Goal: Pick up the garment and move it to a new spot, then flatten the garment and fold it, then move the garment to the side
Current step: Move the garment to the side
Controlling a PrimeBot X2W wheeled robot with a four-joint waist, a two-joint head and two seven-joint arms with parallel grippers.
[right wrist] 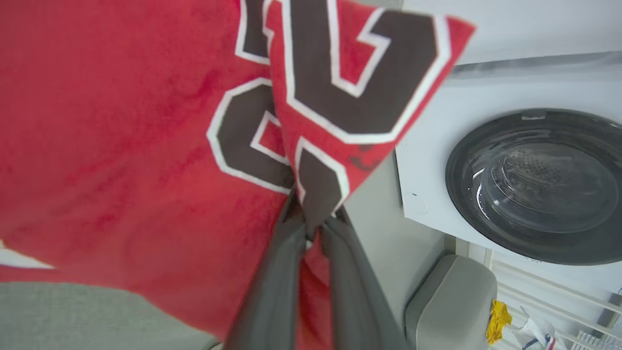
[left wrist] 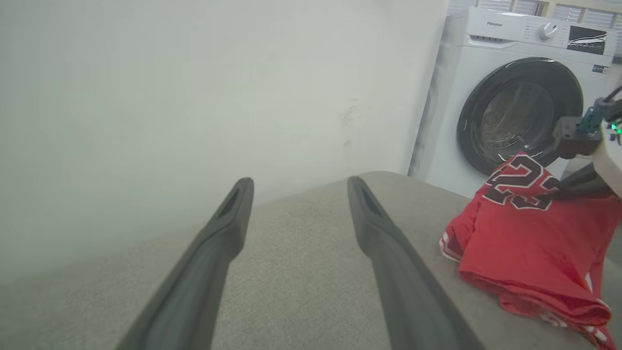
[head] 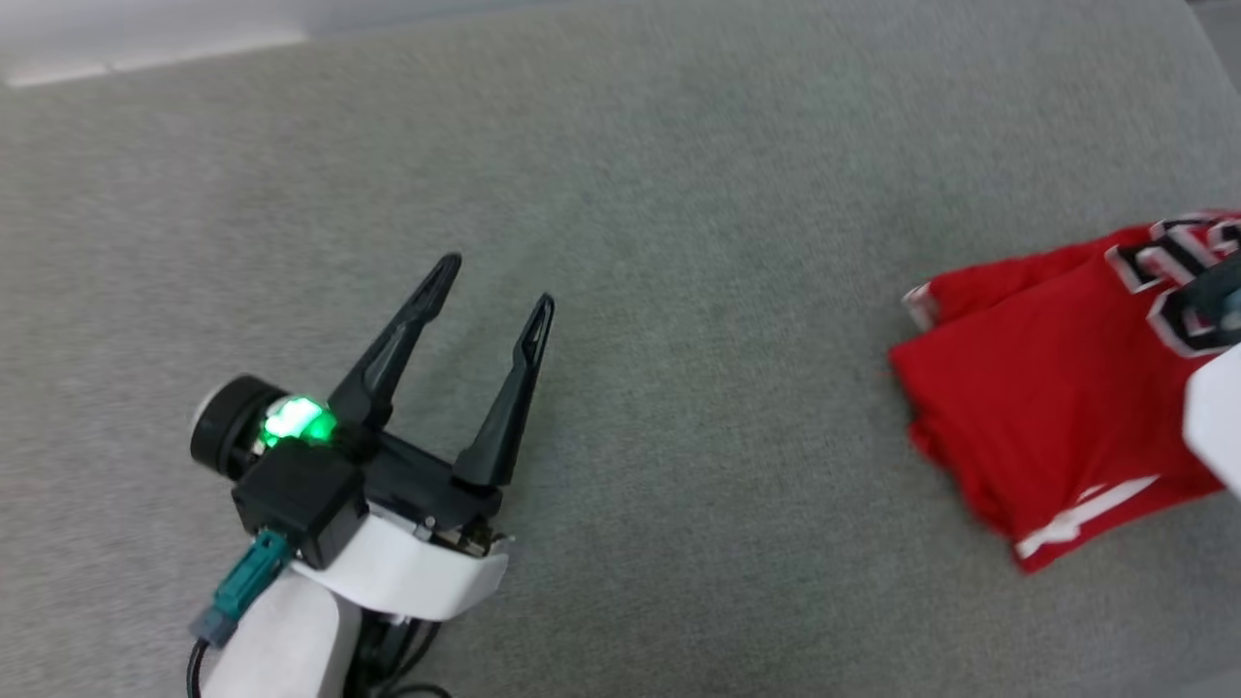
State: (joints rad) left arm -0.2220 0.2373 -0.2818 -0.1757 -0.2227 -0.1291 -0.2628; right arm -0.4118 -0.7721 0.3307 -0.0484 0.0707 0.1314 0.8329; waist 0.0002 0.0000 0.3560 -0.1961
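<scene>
While one garment (head: 1028,407) is being moved in a folded bundle, right tool (right wrist: 311,228) pinching its numbered corner, left tool (head: 498,281) spread apart.

The garment (head: 1028,407) is bright red, its number 23 brown-black with white outlines, and it has red-and-white striped trim. The upholstery (head: 679,242) is plain speckled grey. The left end effector (head: 497,281) has black fingers, a green light (head: 296,419), a teal plug (head: 247,572) and a white wrist. The washing machine (left wrist: 486,53) is white with a black door ring.
</scene>
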